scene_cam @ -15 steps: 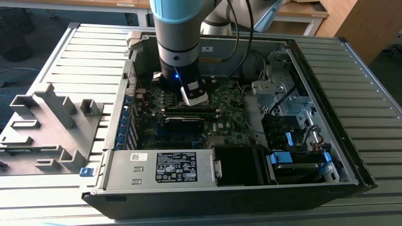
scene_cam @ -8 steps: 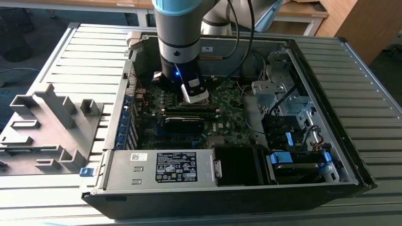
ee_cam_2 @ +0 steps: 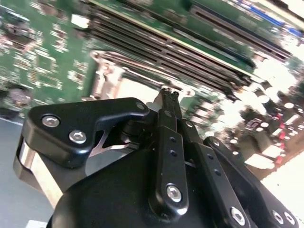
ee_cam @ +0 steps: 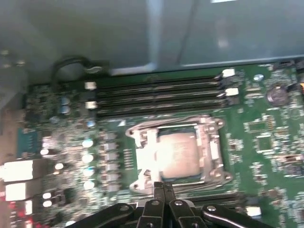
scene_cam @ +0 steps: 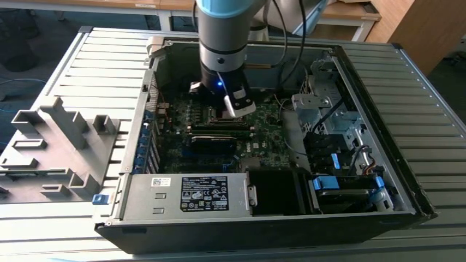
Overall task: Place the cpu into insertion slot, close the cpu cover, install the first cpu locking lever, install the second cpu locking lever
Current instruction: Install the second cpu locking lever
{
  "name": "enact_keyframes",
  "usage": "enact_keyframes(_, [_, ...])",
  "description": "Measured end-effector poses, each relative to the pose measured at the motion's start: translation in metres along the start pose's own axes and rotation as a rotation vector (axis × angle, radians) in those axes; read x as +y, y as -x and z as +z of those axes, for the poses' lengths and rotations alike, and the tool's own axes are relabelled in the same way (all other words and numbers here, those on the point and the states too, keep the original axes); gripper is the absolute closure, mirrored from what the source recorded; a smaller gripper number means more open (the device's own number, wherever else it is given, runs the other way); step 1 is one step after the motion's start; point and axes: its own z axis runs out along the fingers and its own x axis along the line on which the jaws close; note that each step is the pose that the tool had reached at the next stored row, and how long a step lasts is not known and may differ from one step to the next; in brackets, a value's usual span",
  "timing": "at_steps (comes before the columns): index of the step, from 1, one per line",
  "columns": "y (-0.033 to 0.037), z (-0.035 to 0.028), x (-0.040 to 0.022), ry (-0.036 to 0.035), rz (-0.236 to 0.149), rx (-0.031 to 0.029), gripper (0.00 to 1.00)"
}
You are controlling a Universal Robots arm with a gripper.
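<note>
The cpu (ee_cam: 178, 154) shows its silvery-grey top lying flat in the insertion slot (ee_cam: 214, 151) on the green motherboard. The cpu cover (ee_cam: 143, 142), a silvery metal frame, lies down around the chip. My gripper (ee_cam: 164, 186) is shut, its black fingertips pressed together with nothing between them, just over the socket's edge nearest the camera. In the second wrist view the gripper (ee_cam_2: 168, 93) points at the pale metal of the cover (ee_cam_2: 135, 88). In the exterior view the arm (scene_cam: 222, 49) stands upright over the middle of the board inside the open computer case.
Long black memory slots (ee_cam: 156, 95) run beside the socket. The case walls (scene_cam: 364, 93) surround the board. A power supply (scene_cam: 196, 194) and a drive cage (scene_cam: 328, 125) stand close by. A grey plastic fixture (scene_cam: 58, 142) lies on the slatted table at the exterior view's left.
</note>
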Motion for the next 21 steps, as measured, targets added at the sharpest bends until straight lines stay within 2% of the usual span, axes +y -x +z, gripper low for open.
enact_keyframes(3, [0.0107, 0.0009, 0.0031, 0.0000, 0.000, 0.0004, 0.89])
enact_keyframes(8, [0.0105, 0.0047, 0.0229, -0.0001, 0.000, 0.0004, 0.89])
enact_keyframes(11, [0.0118, 0.0054, 0.0261, -0.0008, 0.000, 0.0004, 0.89])
enact_keyframes(12, [0.0124, 0.0056, 0.0268, -0.0028, 0.000, 0.0002, 0.89])
enact_keyframes(13, [0.0128, 0.0058, 0.0281, -0.0082, 0.000, -0.0004, 0.89])
enact_keyframes(15, [0.0125, 0.0064, 0.0314, -0.0238, 0.000, -0.0022, 0.89])
enact_keyframes(16, [0.0124, 0.0065, 0.0322, -0.0276, 0.000, -0.0026, 0.89])
enact_keyframes(17, [0.0124, 0.0065, 0.0323, -0.0303, 0.000, -0.0029, 0.89])
enact_keyframes(21, [0.0124, 0.0065, 0.0323, -0.0307, 0.000, -0.0029, 0.89])
